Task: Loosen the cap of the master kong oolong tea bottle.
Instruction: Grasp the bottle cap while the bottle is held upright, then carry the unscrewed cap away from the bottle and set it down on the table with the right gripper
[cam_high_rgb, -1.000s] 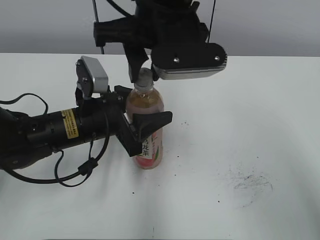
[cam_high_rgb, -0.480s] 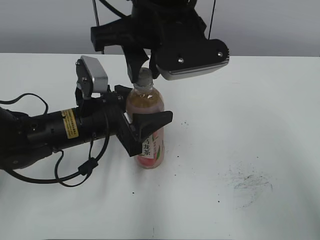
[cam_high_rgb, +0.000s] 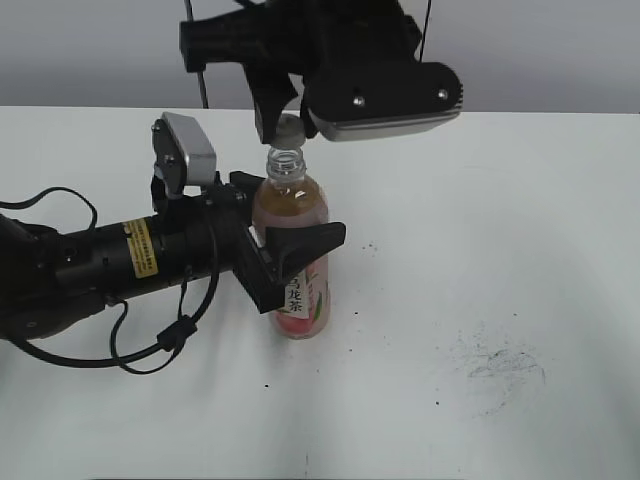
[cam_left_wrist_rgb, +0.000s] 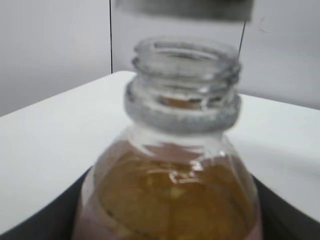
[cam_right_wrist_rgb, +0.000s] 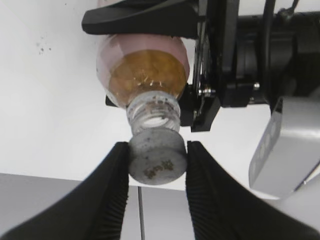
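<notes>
The master kong oolong tea bottle (cam_high_rgb: 291, 212) stands upright on the white table, amber tea above a pink label. My left gripper (cam_high_rgb: 287, 222) is shut round its body from the left; dark jaw edges flank the bottle (cam_left_wrist_rgb: 172, 192) in the left wrist view. The bottle's threaded neck (cam_left_wrist_rgb: 183, 75) is open. The grey cap (cam_high_rgb: 289, 126) hangs just above the neck, apart from it, with my right gripper (cam_high_rgb: 288, 118) shut on it. In the right wrist view the black ribbed fingers (cam_right_wrist_rgb: 112, 185) press both sides of the cap (cam_right_wrist_rgb: 158, 159), with the bottle (cam_right_wrist_rgb: 145, 75) beneath.
The white table (cam_high_rgb: 500, 200) has a grey scuff mark (cam_high_rgb: 505, 365) at the right front. The left arm's black body and cables (cam_high_rgb: 150, 345) lie along the table's left side. The right arm's silver camera housing (cam_high_rgb: 380, 100) hangs over the bottle.
My right gripper has risen with the cap in it. The cap has come off the bottle, and the bare threaded neck now shows. The left gripper and bottle have stayed put.
</notes>
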